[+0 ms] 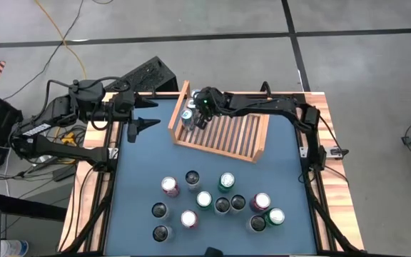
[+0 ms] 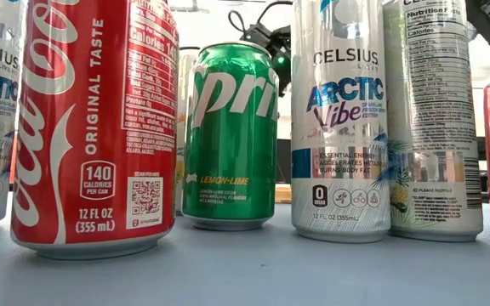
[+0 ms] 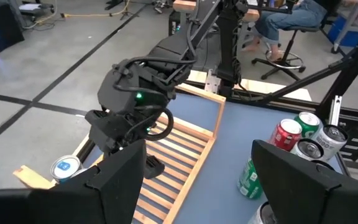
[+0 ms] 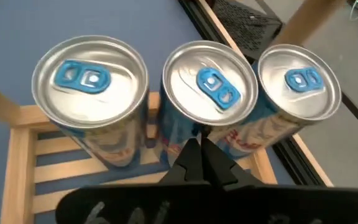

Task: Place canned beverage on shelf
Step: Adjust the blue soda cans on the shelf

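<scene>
The shelf (image 1: 227, 135) is a light-brown slatted wooden rack lying at the table's far middle. Three silver cans with blue tabs (image 4: 91, 81) (image 4: 210, 84) (image 4: 299, 84) stand upright in a row on its slats, in its far left corner (image 1: 188, 114). My right gripper (image 4: 199, 146) is shut and slants down over the shelf (image 4: 30, 155), its tips right at the middle can's side. My left gripper (image 1: 148, 126) hangs open above the table's far left, off the shelf, with nothing between its fingers (image 3: 123, 180). My right gripper's shut fingertips (image 4: 194, 149) stand at the side wall of the middle can (image 4: 188, 127), just below its rim, slanting down from the shelf's right side. Whether they touch the can I cannot tell. All three cans stand upright on the slats.
Several more cans stand in a cluster (image 1: 212, 203) near the table's front edge, among them a red Coca-Cola (image 2: 96, 127), a green Sprite (image 2: 230, 136) and a white Celsius (image 2: 339, 119). The rest of the shelf's slats (image 1: 237, 132) are bare. A person sits beyond the table (image 3: 291, 18).
</scene>
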